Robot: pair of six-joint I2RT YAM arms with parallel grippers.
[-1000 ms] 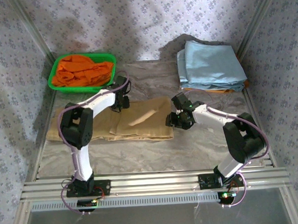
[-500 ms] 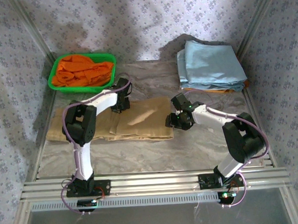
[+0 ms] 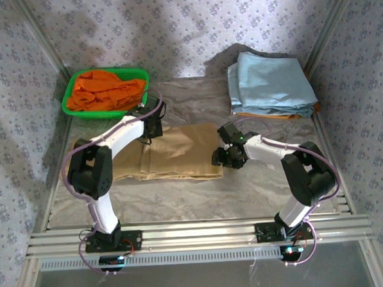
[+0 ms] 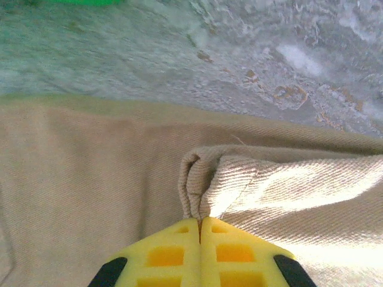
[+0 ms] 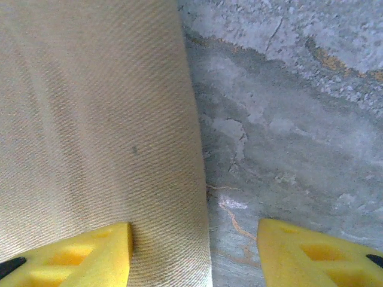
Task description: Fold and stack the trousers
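The left gripper [image 4: 200, 222] has its yellow fingers pressed together on a small fold of the trousers [image 4: 90, 179]; the pinched cloth rises in a narrow ridge just ahead of the fingertips. In the top view this gripper is at the far edge of the trousers, near their middle, and close to the green basket [image 3: 66, 102] that holds the orange garment [image 3: 105, 90]. The right gripper [image 5: 194, 230] is spread; one finger is over the cloth and the other over the bare bench [image 5: 287, 119], with the straight right edge of the trousers between them. The trousers lie flat across the middle of the bench, from its left side up to the right gripper; the blue garments [image 3: 268, 81] are stacked in the far right corner, well apart from the trousers.
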